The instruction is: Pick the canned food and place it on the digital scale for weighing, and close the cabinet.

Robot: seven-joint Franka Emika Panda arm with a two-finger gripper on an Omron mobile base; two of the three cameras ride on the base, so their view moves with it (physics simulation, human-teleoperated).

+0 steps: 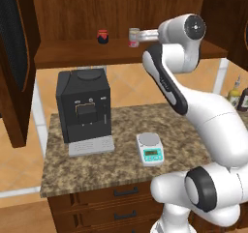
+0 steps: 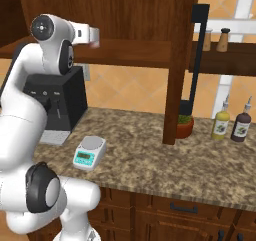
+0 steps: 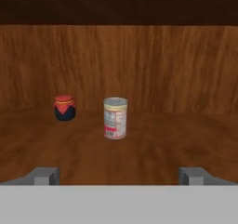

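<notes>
Taking the small silvery tin with the red label band (image 3: 115, 118) as the marker: it stands upright on the dark brown wooden cabinet (image 3: 139, 65) shelf. To its left, set a little further back and apart from it, sits a squat dark jar with a red lid (image 3: 64, 108). Straight in front of the tin the white arm's two-finger gripper (image 3: 119, 175) hangs with its jaws spread wide, holding nothing, short of the tin. Well below the tin, on the speckled granite counter (image 1: 97, 164), rests the small white digital scale with its round silver platter (image 1: 149, 148), just right of a black coffee machine (image 1: 82, 109).
</notes>
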